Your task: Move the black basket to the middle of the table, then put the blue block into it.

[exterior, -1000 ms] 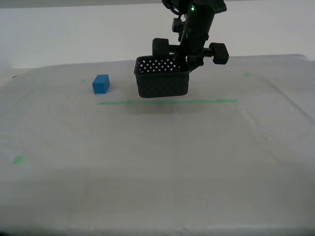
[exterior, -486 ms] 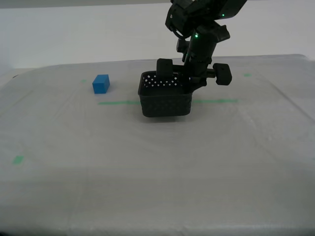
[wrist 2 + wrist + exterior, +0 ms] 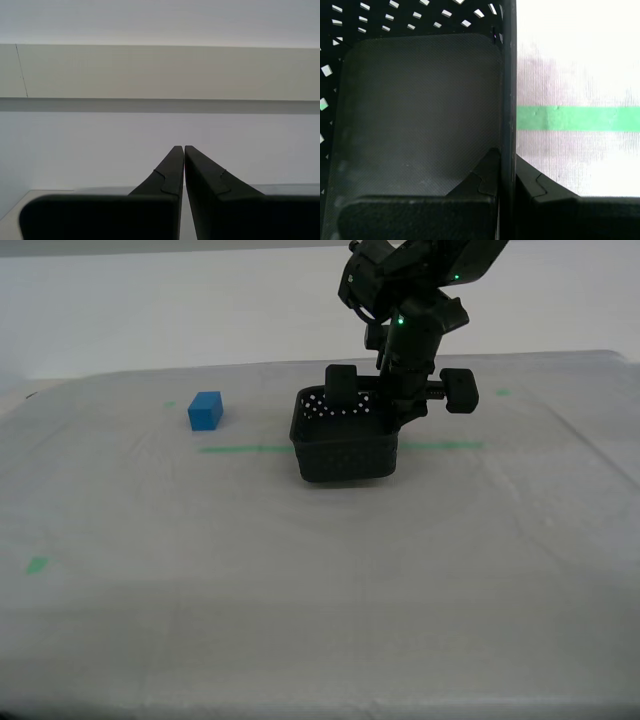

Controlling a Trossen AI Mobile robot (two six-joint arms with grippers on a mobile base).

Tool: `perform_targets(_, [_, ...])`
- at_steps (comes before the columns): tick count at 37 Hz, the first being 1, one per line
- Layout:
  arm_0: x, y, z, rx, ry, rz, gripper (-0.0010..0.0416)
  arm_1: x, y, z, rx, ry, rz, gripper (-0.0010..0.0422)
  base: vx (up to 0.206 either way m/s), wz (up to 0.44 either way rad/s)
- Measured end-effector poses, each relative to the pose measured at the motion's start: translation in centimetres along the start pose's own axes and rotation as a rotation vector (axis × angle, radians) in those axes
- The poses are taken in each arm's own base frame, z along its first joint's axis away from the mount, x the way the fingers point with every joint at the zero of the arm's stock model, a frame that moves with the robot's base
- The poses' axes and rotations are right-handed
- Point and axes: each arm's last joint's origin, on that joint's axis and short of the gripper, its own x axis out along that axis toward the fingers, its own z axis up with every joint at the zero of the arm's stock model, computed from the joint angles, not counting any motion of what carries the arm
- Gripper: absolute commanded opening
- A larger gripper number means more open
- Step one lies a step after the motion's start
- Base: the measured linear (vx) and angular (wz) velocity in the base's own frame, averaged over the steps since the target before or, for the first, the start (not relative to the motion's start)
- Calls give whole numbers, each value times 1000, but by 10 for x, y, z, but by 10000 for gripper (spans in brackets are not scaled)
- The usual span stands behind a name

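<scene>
My first gripper [image 3: 398, 408] [image 3: 507, 162] is shut on the wall of the black basket [image 3: 347, 440] [image 3: 415, 115], one finger inside and one outside. The basket is near the table [image 3: 320, 580] middle, over the long green tape line [image 3: 240, 449] [image 3: 580, 118]; whether it touches the cloth I cannot tell. The blue block [image 3: 205, 411] sits on the cloth toward the exterior view's left, well apart from the basket. My second gripper [image 3: 181, 150] is shut with nothing in it, pointing at a pale wall, and is out of the exterior view.
Small green tape marks lie at the exterior view's left front [image 3: 37, 565] and at the back right [image 3: 502, 392]. A white wall runs behind the table.
The first arm has carried the basket down and slightly toward the exterior view's right, from above the tape line to low over it. The blue block has not moved.
</scene>
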Motion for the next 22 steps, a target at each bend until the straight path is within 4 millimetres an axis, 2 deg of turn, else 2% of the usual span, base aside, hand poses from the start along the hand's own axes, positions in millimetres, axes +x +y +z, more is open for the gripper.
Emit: perform_targets(22, [11, -9, -11, -14, -47, 11, 0, 0, 0, 0, 0, 0, 0, 0, 0, 0])
